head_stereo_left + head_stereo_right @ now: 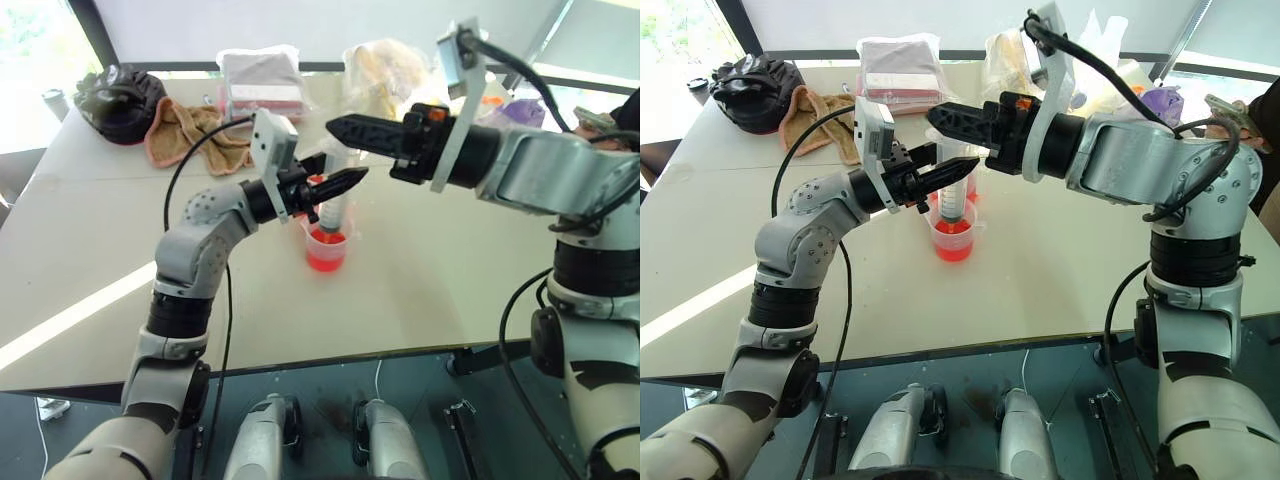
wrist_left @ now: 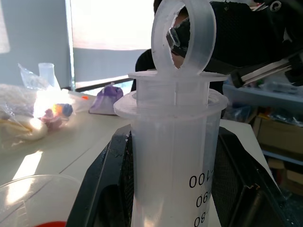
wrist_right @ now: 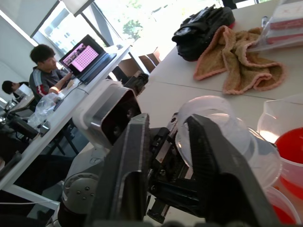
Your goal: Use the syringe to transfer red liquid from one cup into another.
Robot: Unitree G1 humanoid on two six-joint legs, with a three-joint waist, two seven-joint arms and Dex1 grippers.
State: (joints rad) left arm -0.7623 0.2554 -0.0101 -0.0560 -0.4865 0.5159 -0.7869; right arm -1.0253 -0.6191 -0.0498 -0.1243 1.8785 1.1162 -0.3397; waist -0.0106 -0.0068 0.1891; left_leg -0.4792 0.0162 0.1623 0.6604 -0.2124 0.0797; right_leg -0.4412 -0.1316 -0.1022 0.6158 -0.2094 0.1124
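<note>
The syringe stands upright with its tip down in the smaller cup, which holds red liquid. My left gripper is shut on the syringe's barrel, which its fingers flank. The plunger's ring sticks up above the barrel. My right gripper reaches in level from the right, just above and behind that ring, and its jaws stand open with nothing between them. The larger cup, also holding red liquid, stands right behind and is mostly hidden by the gripper and syringe.
At the table's back lie a brown towel, a black bag, a wrapped box and plastic bags. A person sits at a laptop at another table. The table's front edge is close.
</note>
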